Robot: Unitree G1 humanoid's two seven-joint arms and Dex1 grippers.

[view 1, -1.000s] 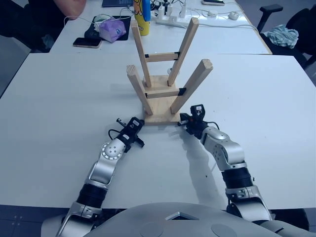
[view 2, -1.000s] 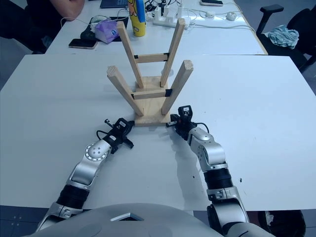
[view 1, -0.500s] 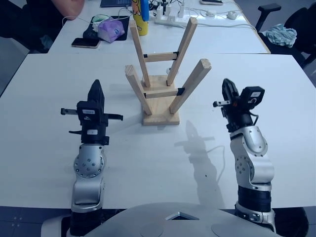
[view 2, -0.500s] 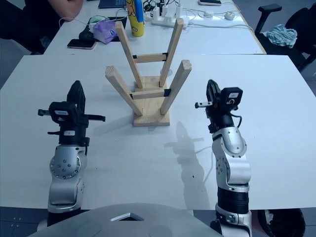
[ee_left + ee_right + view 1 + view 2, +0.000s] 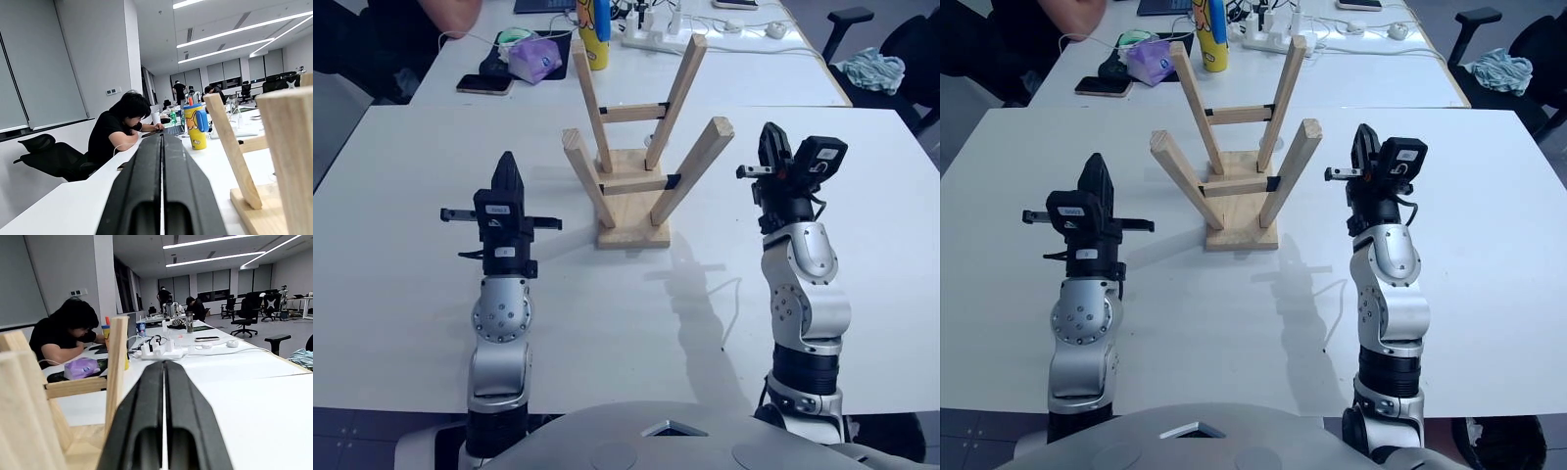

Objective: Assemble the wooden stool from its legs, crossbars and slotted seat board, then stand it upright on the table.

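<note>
The wooden stool stands upside down in the middle of the white table, its seat board flat on the surface. Its legs splay upward, joined by crossbars. My left gripper is raised, pointing forward and roughly level, left of the stool, well apart from it, fingers shut on nothing. On the stool's right my right gripper is also raised, shut and empty. In the left wrist view the shut fingers point past a leg. The right wrist view has the shut fingers beside another leg.
A second table behind holds a yellow bottle, a purple pouch, a phone and a power strip. An office chair stands at the far right. Bare tabletop lies in front of the stool.
Both grippers have left the seat board's front corners, risen off the table and swung outward to point forward, roughly level, on either side. The stool has not moved.
</note>
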